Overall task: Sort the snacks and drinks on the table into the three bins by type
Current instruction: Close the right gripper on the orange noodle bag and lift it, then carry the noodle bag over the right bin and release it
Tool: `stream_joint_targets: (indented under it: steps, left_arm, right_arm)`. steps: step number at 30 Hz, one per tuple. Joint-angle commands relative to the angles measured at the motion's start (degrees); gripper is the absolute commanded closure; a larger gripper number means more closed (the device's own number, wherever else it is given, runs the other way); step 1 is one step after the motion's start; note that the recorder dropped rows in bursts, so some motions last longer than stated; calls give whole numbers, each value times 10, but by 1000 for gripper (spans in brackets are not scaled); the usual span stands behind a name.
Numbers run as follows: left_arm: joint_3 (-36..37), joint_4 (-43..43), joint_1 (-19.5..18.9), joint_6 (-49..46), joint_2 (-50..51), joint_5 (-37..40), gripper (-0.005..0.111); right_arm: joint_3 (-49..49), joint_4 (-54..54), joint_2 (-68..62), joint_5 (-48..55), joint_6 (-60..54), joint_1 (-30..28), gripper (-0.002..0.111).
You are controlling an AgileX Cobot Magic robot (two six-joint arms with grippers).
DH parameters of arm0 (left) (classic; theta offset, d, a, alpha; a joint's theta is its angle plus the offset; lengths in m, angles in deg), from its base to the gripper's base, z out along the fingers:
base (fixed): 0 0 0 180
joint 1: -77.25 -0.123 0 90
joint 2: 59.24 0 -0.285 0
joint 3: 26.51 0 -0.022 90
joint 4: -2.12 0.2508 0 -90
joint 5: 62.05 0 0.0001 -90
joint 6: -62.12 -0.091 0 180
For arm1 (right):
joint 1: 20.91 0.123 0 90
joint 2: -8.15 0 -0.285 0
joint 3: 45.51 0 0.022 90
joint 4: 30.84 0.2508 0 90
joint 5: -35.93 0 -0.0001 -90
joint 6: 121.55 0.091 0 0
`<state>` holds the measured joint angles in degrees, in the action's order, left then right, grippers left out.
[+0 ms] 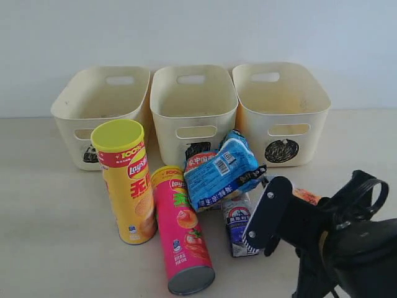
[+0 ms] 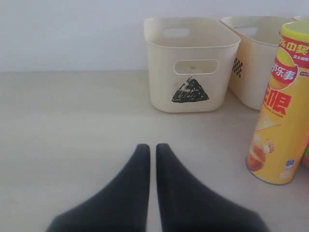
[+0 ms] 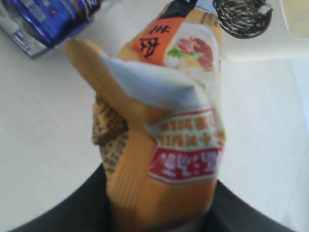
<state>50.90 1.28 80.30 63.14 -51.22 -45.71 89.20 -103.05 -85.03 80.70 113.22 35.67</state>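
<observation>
My right gripper is shut on the orange-white packet, which fills the right wrist view and hides the fingertips. In the exterior view this gripper sits low at the right, next to the blue-and-white carton, with a corner of the packet showing behind it. The blue crinkly packet leans over the carton. The yellow Lay's tube stands upright, and the pink tube lies beside it. My left gripper is shut and empty above bare table.
Three cream bins stand in a row at the back: the left bin with the triangle mark, the middle bin, and the right bin with the circle mark. A white wall rises behind them.
</observation>
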Motion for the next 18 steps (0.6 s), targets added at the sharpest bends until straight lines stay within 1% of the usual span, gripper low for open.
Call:
stream_joint_targets:
  steps: [1, 11, 14, 16, 18]
  left_arm:
    - [-2, -2, -1, 4, -2, -4, 103]
    - [-2, -2, -1, 4, -2, -4, 103]
    - [-2, -2, -1, 4, -2, -4, 103]
    - [-2, -2, -1, 4, -2, -4, 103]
    - [-2, -2, -1, 4, -2, -4, 103]
  right_arm:
    - [1, 40, 35, 59, -49, 0, 108]
    - [8, 81, 101, 76, -61, 0, 108]
    - [33, 134, 130, 94, -110, 0, 108]
    - [77, 201, 155, 111, -164, 0, 108]
    - [108, 240, 168, 110, -200, 0, 108]
